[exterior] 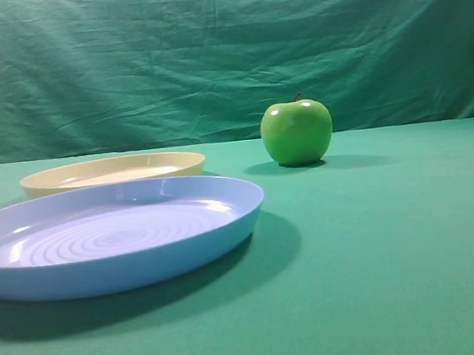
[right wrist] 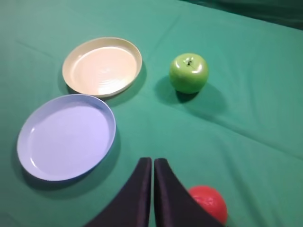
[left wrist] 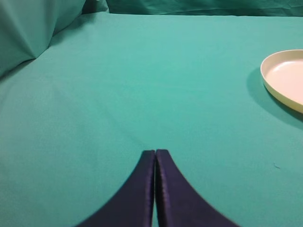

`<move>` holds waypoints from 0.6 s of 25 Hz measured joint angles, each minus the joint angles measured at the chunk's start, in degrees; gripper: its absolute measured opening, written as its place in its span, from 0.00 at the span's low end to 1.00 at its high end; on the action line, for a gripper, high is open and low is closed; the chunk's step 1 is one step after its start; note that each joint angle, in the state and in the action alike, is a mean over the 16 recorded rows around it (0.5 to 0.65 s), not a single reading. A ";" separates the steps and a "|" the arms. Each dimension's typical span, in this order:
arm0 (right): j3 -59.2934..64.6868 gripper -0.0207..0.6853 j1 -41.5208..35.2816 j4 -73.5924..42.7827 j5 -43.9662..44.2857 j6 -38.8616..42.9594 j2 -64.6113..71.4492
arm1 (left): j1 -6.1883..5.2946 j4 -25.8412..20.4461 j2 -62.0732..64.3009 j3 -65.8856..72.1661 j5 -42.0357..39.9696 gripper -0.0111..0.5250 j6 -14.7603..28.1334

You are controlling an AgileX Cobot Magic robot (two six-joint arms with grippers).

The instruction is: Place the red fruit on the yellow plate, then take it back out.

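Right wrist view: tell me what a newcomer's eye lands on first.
The glossy green apple stands alone on the green cloth, to the right of the yellow plate. Nearer the camera lies the larger blue plate, bare inside. The red fruit sits at the bottom edge, just right of the right gripper, whose jaws are shut on nothing.

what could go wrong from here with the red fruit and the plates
1. The right gripper is shut above the cloth, beside the red fruit, not around it; it has to open first or it will knock the fruit away.
2. The blue plate lies nearer than the yellow plate, so the fruit could land on the wrong one.
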 joint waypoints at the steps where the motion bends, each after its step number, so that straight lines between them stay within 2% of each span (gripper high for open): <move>1: -0.02 0.03 0.00 0.01 0.29 0.12 -1.43 | 0.00 0.00 0.00 0.00 0.00 0.02 0.01; 6: -0.09 0.03 0.00 -1.33 1.03 2.43 -6.95 | 0.00 0.00 0.00 0.00 0.00 0.02 0.04; 15: 2.06 0.03 -0.70 -10.93 -0.54 12.55 -12.47 | 0.00 0.00 0.00 0.00 0.00 0.02 0.04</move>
